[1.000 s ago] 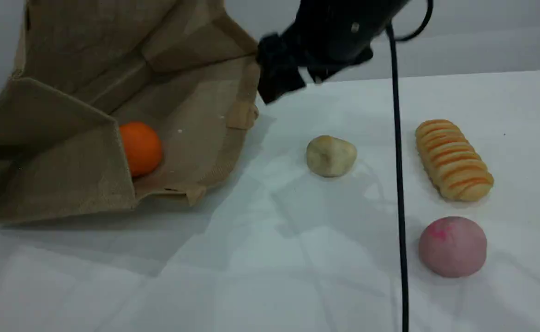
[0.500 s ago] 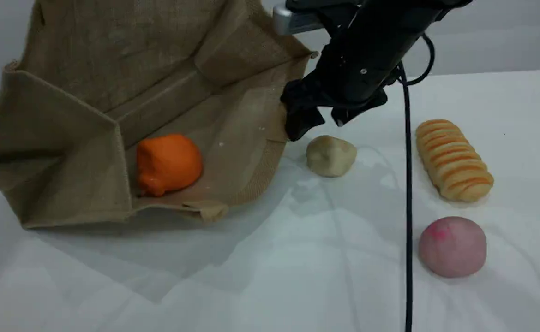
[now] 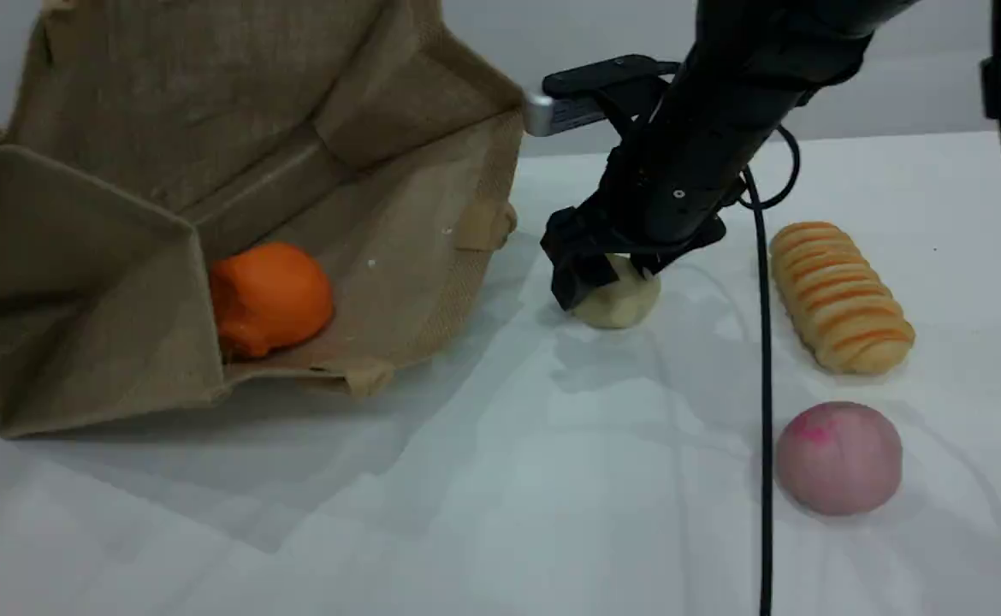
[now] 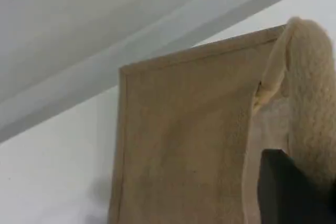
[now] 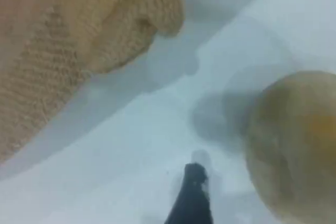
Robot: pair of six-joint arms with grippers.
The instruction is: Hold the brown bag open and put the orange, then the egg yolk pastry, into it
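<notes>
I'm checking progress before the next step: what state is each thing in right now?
brown bag: on its side, mouth open.
orange: inside the bag.
egg yolk pastry: on the table, outside the bag.
right gripper: open, over the pastry.
left gripper: shut on the bag's handle.

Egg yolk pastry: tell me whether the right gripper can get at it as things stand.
Probably yes. The right gripper is open and right down at the egg yolk pastry, which sits on bare table. The brown bag and striped bread roll lie clear to either side.
</notes>
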